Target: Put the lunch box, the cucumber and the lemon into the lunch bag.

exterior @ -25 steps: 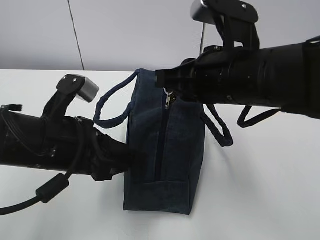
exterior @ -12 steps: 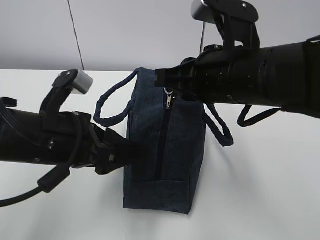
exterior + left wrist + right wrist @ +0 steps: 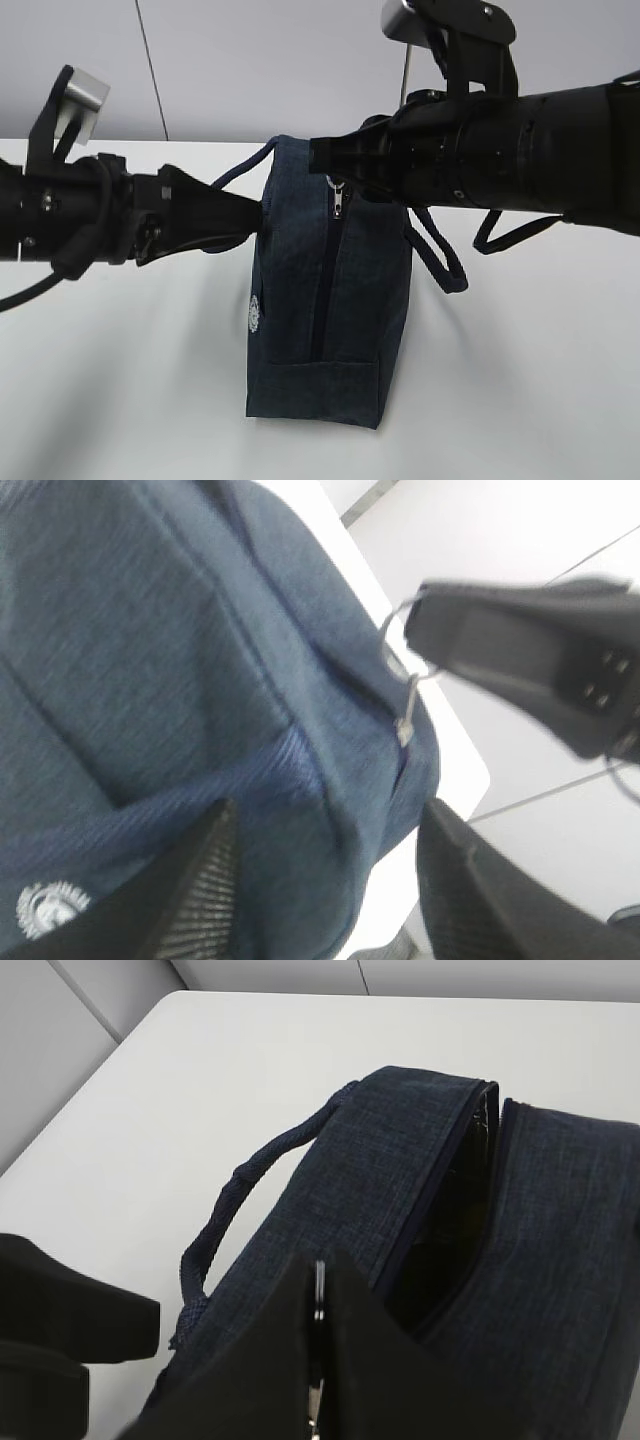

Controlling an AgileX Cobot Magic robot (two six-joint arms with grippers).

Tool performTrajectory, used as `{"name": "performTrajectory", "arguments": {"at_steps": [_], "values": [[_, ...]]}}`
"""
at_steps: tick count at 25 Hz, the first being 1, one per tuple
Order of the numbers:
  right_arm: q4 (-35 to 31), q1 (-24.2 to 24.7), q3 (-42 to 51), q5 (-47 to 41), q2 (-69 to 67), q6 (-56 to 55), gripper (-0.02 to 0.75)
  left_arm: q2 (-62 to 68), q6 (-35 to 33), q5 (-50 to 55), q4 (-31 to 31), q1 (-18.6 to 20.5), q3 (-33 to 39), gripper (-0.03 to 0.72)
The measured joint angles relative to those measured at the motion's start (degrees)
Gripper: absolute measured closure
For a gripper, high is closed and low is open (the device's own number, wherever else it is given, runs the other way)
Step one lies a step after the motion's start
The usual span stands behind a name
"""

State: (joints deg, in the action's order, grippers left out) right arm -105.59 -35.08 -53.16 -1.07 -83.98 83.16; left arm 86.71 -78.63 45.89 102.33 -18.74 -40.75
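Observation:
The navy lunch bag stands upright on the white table, its zipper partly parted at the top. My right gripper is shut on the zipper's metal ring pull at the bag's top end. My left gripper is open at the bag's upper left side, by the near loop handle. In the left wrist view the left gripper has bag fabric and the handle strap between its spread fingers, and I cannot tell whether they touch them. The lunch box, cucumber and lemon are out of view.
The white table stretches around the bag. The second loop handle hangs on the bag's right side under my right arm. A round white logo shows on the bag's left face. A grey wall stands behind.
My left arm rose from the bag's lower left side to its upper edge by the handle, uncovering the logo, and its jaws spread wider. The right gripper stayed put.

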Motion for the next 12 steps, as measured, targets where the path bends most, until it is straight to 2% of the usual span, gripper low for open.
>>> {"name": "performTrajectory", "arguments": {"at_steps": [6,12], "values": [[0.0,0.0,0.0,-0.34,0.0,0.0,0.738,0.0,4.26,-1.05,-0.13,0.14,-2.74,0.303],[0.0,0.0,0.0,-0.61,0.0,0.0,0.738,1.98,5.13,-1.27,-1.75,0.14,-2.77,0.304]]}}
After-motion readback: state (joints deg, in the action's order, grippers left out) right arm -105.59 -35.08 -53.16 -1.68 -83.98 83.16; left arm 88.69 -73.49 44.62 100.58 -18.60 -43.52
